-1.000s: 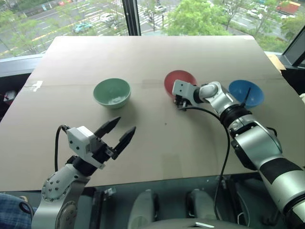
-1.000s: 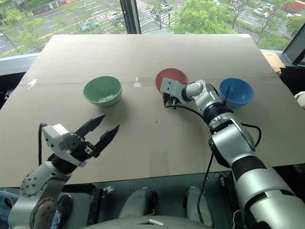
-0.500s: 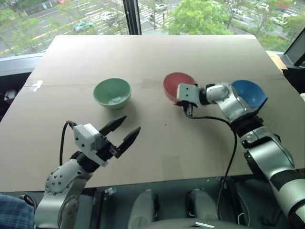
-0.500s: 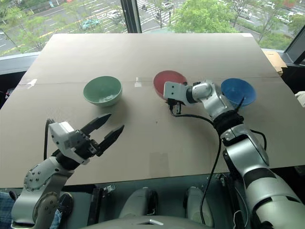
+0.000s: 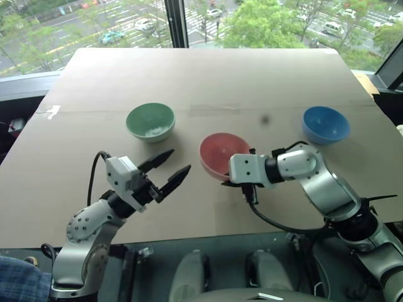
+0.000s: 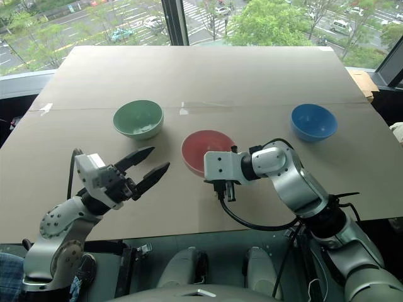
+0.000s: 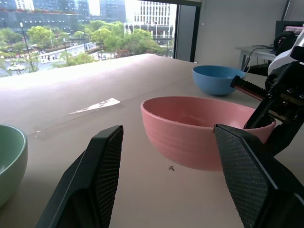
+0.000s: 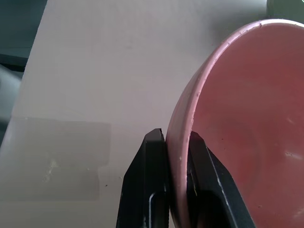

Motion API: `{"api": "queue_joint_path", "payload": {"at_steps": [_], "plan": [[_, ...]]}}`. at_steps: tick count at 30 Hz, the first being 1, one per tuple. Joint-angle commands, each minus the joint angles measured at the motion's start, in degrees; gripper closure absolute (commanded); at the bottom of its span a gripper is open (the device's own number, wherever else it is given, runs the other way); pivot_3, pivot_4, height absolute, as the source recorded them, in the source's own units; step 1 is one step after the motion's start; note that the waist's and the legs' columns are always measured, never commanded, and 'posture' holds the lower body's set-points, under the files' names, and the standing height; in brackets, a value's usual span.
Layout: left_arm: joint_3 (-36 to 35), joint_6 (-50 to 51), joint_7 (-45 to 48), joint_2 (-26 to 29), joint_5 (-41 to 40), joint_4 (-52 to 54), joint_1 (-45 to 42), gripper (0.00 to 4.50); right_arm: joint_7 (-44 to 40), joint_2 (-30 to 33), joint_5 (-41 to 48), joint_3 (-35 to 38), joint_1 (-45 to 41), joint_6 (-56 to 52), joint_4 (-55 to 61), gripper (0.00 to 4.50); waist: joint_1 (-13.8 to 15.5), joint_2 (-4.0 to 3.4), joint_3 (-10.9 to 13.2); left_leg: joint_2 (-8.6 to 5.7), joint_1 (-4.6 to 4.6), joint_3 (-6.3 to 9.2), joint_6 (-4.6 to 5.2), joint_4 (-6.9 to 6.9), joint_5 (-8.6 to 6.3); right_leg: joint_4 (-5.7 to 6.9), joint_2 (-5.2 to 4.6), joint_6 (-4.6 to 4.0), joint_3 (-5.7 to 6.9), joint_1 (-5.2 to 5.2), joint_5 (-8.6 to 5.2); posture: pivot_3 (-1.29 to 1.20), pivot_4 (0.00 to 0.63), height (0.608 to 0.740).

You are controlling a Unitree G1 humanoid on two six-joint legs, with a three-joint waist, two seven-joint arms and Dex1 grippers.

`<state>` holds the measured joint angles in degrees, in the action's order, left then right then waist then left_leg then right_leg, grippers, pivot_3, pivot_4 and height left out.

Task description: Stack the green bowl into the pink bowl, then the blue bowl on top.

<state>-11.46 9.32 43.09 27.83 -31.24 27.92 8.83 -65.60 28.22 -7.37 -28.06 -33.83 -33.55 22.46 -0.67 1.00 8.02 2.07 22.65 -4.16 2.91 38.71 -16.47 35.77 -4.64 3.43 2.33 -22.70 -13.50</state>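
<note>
The pink bowl (image 5: 219, 153) sits in the middle of the table, tipped slightly toward me. My right gripper (image 8: 176, 135) is shut on its near rim, one finger (image 8: 154, 156) outside the wall and the other inside. The green bowl (image 5: 150, 121) stands upright at the back left, and the blue bowl (image 5: 325, 124) stands upright at the back right. My left gripper (image 5: 179, 160) hangs open just left of the pink bowl, pointing at it, with nothing between its fingers.
The table (image 5: 201, 75) is covered in brown cardboard, with a strip of clear tape (image 5: 214, 108) behind the pink bowl. Its front edge (image 5: 208, 236) lies close below both grippers. A black cable (image 5: 277, 223) loops from my right wrist over the front edge.
My right gripper has pulled the pink bowl from between the other two bowls toward me, to the table's middle. The left gripper has stayed open and almost still.
</note>
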Motion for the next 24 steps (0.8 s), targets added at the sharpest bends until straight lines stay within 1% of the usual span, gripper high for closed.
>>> {"api": "queue_joint_path", "payload": {"at_steps": [1,2,3,4,5,6,8,9,11,14,17,20,24], "plan": [[0.16,-0.24,0.86,0.58,-0.80,0.08,-1.08,1.27,3.27,0.00,-0.86,0.35,-1.24,-0.04,0.41,3.15,0.02,0.00,0.00,0.00,0.01,0.00,0.00,0.00,0.00,-0.01,0.01,0.00,0.00,0.00,0.00,0.00,0.150,0.738],[0.18,-0.20,0.95,0.59,-0.80,0.00,-1.18,1.27,3.50,0.03,-0.64,0.36,-1.36,-0.23,0.46,2.73,0.02,0.00,0.00,0.00,0.02,0.00,0.00,0.00,0.00,-0.04,0.02,0.00,0.00,0.00,0.00,0.00,0.150,0.738],[0.19,-0.13,1.00,0.57,-0.81,-0.09,-1.30,1.27,3.67,0.09,-0.41,0.37,-1.48,-0.42,0.55,2.44,0.01,0.00,0.00,0.00,0.03,0.00,0.00,0.00,0.00,-0.05,0.02,0.00,0.01,0.00,0.00,0.00,0.150,0.738],[0.22,-0.05,1.08,0.58,-0.82,-0.15,-1.38,1.27,3.69,0.26,-0.09,0.48,-1.53,-0.78,0.88,1.96,0.01,0.00,0.00,0.00,0.03,-0.01,0.00,0.00,0.00,-0.05,0.02,0.01,0.00,0.00,0.00,0.00,0.150,0.738],[0.22,0.17,1.15,0.60,-1.03,-0.18,-1.52,1.27,3.49,0.44,0.52,0.72,-1.52,-1.31,1.38,1.63,0.01,0.00,0.00,0.00,0.03,-0.01,0.00,0.00,0.00,-0.06,0.02,0.01,0.00,0.00,0.00,0.00,0.150,0.738],[0.18,0.54,1.08,0.52,-1.44,-0.20,-1.73,1.27,3.16,0.56,1.45,1.13,-1.42,-1.93,1.99,1.12,0.04,0.00,0.00,0.00,0.03,0.00,0.00,0.00,0.00,-0.06,0.02,0.01,0.00,0.00,0.00,0.00,0.150,0.738],[0.04,1.30,0.82,0.59,-2.00,-0.36,-2.47,1.27,3.08,0.41,3.94,2.72,-1.11,-3.85,3.57,0.33,0.07,0.00,0.00,0.00,0.03,0.00,0.00,0.00,0.00,-0.05,0.02,0.01,0.01,0.00,0.00,0.00,0.150,0.738],[0.03,1.64,0.73,0.79,-1.92,-0.60,-3.07,1.27,3.30,0.35,5.49,4.06,-1.06,-5.29,4.69,0.08,0.07,0.01,0.01,0.00,0.03,0.00,0.00,0.00,0.00,-0.04,0.02,0.01,0.01,0.00,0.00,0.00,0.150,0.738],[-0.30,2.84,-0.03,1.16,-1.83,-1.53,-5.10,1.27,4.28,0.09,8.94,7.99,-1.19,-9.17,7.19,0.08,0.13,0.01,0.01,0.00,0.03,0.01,0.01,0.00,0.00,-0.02,0.02,0.01,0.01,0.00,0.00,0.00,0.150,0.738],[-1.15,5.75,-2.24,2.16,-1.33,-3.82,-9.35,1.27,5.11,-0.15,16.46,17.18,-0.19,-15.69,10.71,0.08,0.51,0.05,0.00,0.00,0.06,0.06,0.01,0.03,0.00,0.00,0.02,0.01,0.04,0.01,0.01,0.00,0.150,0.738],[-1.26,10.65,-4.12,3.98,-1.65,-5.29,-12.62,1.27,4.41,0.54,24.69,26.93,2.20,-17.15,12.76,0.08,0.55,0.09,-0.02,-0.01,0.07,0.07,0.01,0.04,0.00,-0.01,0.02,0.02,0.04,0.02,0.01,0.00,0.150,0.738],[0.47,14.93,-6.49,6.98,2.62,-8.08,-15.68,1.27,5.49,1.82,30.34,34.71,4.72,-18.67,13.35,0.08,0.74,0.08,0.00,-0.01,0.11,0.08,0.02,0.00,-0.01,-0.01,0.04,0.02,0.05,0.01,0.01,0.00,0.150,0.738],[3.86,13.76,-5.63,10.91,9.24,-15.52,-22.68,1.27,7.07,2.86,37.12,44.48,9.31,-17.65,13.72,0.08,1.22,0.09,0.02,-0.02,0.10,0.06,0.01,-0.05,0.00,-0.02,0.07,0.02,0.04,0.00,0.00,0.00,0.150,0.738]]}}
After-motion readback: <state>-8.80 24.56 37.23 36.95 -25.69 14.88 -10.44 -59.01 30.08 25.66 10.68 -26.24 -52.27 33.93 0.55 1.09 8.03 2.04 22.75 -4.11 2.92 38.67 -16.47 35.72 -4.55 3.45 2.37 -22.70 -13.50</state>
